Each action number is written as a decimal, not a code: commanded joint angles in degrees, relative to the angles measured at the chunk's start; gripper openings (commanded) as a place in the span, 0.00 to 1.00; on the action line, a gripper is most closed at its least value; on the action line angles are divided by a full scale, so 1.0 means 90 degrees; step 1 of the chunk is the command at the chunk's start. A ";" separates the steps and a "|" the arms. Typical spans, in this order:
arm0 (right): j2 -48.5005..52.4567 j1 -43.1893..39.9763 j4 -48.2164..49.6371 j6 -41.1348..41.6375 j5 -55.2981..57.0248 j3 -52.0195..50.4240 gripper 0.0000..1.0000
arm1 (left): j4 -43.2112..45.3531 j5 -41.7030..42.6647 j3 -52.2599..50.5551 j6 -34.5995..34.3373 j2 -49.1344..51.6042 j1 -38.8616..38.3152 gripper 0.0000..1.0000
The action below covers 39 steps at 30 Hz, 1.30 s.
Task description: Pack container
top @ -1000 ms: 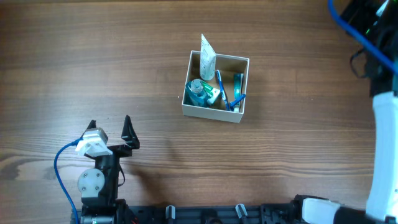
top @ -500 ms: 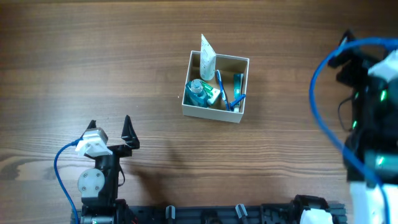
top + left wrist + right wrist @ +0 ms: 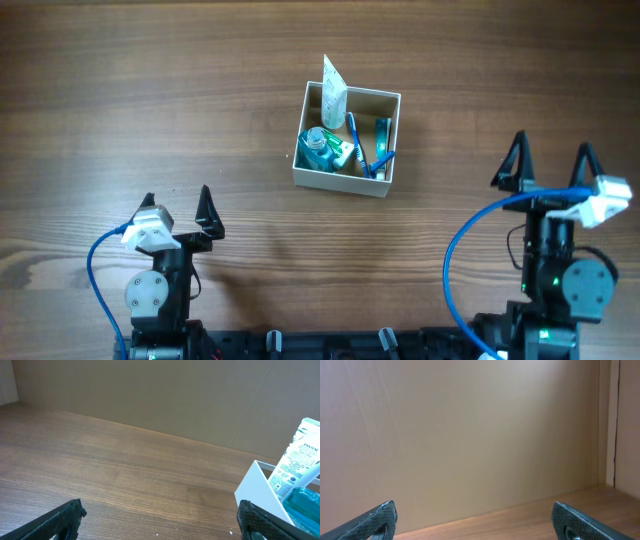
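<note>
The container (image 3: 337, 181) sits on the wooden table (image 3: 150, 80), slightly right of its middle and toward the far side, well apart from both arms. Its open top faces straight up. It is close to square, so no long axis stands out, and its walls are turned a little clockwise from the table's edges. Inside, a white Pantene tube (image 3: 333, 92) stands on end at the far-left corner, with its top leaning out past the rim. A teal bottle (image 3: 317, 148) lies at the left side, and a blue toothbrush (image 3: 355, 140) runs roughly near-to-far beside a green item (image 3: 383, 131) by the right wall. The left gripper (image 3: 177, 203) hovers at the near-left with its fingers spread wide, holding nothing. The right gripper (image 3: 551, 158) hovers at the near-right, its fingers also spread and empty.
</note>
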 commanded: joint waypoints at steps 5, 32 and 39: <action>-0.1231 0.0039 0.0056 -0.0029 -0.0177 -0.0738 1.00 | 0.0019 0.0124 -0.0061 0.0124 -0.0068 -0.0034 1.00; -0.2314 0.0187 -0.0051 0.0265 -0.0007 -0.2183 1.00 | 0.0019 0.0124 -0.0061 0.0124 -0.0068 -0.0034 1.00; -0.2314 0.0187 -0.0874 0.0262 -0.0002 -0.2183 1.00 | 0.0019 0.0124 -0.0061 0.0124 -0.0068 -0.0036 1.00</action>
